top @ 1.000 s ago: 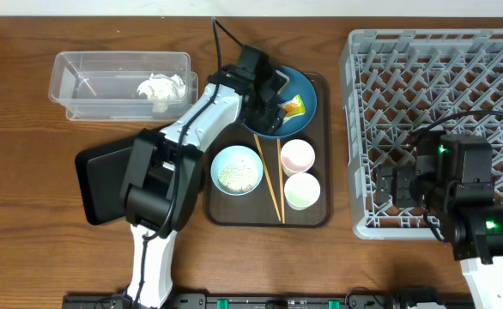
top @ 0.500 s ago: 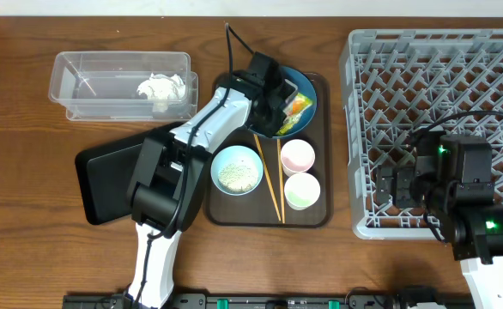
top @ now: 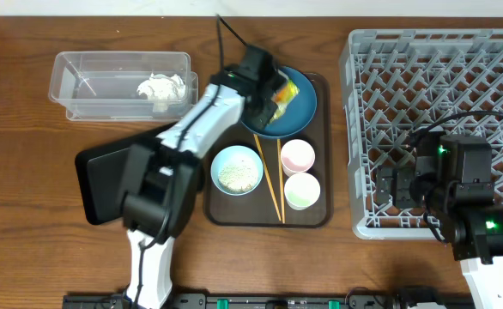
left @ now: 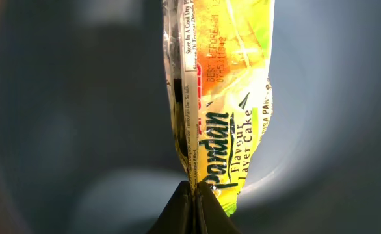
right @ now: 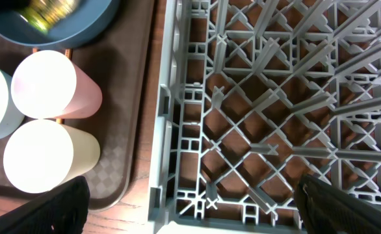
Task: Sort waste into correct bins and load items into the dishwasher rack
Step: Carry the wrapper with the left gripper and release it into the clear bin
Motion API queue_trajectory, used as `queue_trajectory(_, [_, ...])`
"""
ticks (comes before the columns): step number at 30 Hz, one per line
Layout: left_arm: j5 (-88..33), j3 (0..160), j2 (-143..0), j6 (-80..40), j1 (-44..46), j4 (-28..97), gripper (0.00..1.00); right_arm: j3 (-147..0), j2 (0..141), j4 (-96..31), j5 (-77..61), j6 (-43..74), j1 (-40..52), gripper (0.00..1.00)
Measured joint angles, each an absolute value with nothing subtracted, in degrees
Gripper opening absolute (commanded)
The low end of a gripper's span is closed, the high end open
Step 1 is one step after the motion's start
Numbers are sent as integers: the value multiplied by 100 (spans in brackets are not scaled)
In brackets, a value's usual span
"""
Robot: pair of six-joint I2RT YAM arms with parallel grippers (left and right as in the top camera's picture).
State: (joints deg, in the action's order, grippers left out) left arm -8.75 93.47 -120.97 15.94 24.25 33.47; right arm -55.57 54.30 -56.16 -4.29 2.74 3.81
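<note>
The yellow-orange snack wrapper (left: 220,97) hangs over the dark-blue bowl (top: 301,110), pinched at its seam by my shut left gripper (left: 194,190). In the overhead view that gripper (top: 277,93) sits above the bowl's left half. The crumpled white tissue (top: 161,87) lies in the clear tub (top: 88,64). Food scraps lie in the light-blue bowl (top: 237,169). Beside it stand the pink cup (top: 297,155) and pale green cup (top: 301,190), with the chopsticks (top: 269,178) between. My right gripper (right: 194,209) is open over the dishwasher rack (top: 440,103), at its left wall, and holds nothing.
The bowls, cups and chopsticks rest on a brown serving tray (top: 264,215). A flat black tray (top: 101,184) lies left of it, partly under my left arm. The rack's left wall (right: 171,117) stands close to the brown tray's right edge.
My left gripper has shut on the snack wrapper in the dark-blue bowl and raised it slightly. The right arm has not moved.
</note>
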Motion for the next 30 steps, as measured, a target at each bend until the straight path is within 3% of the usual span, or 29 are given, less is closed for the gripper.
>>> queue_trajectory(10, [-838, 9347, -10628, 1588, 1247, 3339, 6, -5557, 5430, -5618, -429, 274, 381, 99])
queue_trajectory(19, [-792, 9347, -10613, 1568, 130, 3391, 7, -5557, 5430, -5618, -429, 274, 381, 99])
queue_trajectory(30, [-749, 9347, -10613, 1527, -303, 3404, 15, -5557, 5430, -5623, -429, 274, 381, 99])
